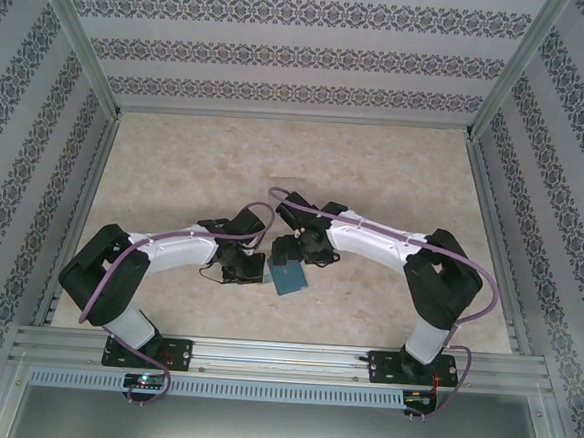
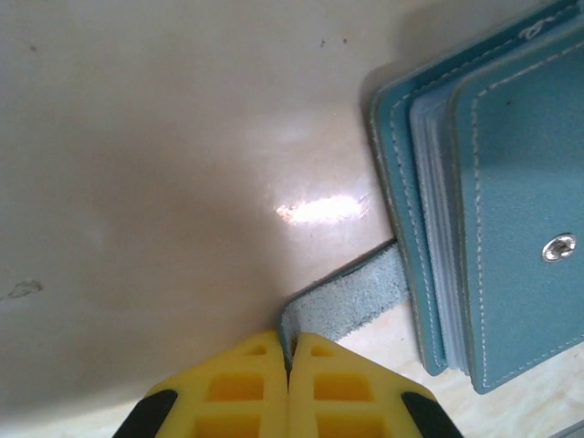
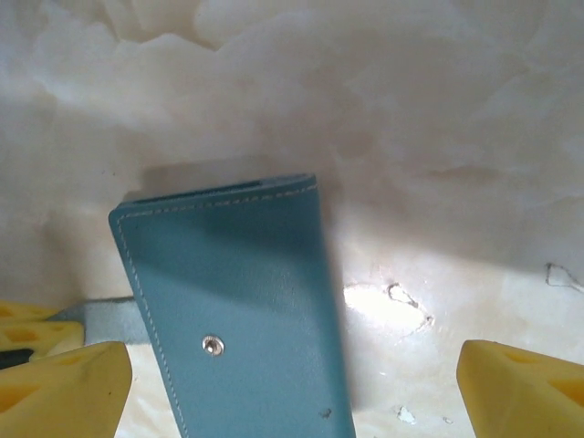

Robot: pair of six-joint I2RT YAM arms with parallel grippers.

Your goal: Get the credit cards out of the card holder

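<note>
Teal-blue card holder [image 1: 290, 276] lies folded shut on the pale bench [image 1: 226, 164], in the near middle of it, between the two arms. In the left wrist view the card holder [image 2: 511, 228] has its top panel up, with a small metal snap stud [image 2: 558, 246] on it. Thin pale layers [image 2: 433, 228] are stacked between the two panels; whether they are cards or sleeves I cannot tell.

From the holder's left side the strap tab [image 2: 351, 301] runs out flat over the bench. The left claw [image 2: 288, 351] is pressed together on the tip of that tab, and its yellow fingers [image 2: 237, 383] meet with the suede end pinched between them. From above, the left claw [image 1: 253, 268] sits just left of the holder.

The right claw [image 3: 292, 392] is spread wide above the card holder [image 3: 246, 301]. One finger is near the holder's edge on the strap tab [image 3: 105, 319] side, and the other is well apart over bare bench. Neither finger touches the leather. The snap stud [image 3: 212, 344] faces this camera. In the overhead view the right claw [image 1: 295, 251] hangs just beyond the holder's far edge.
</note>
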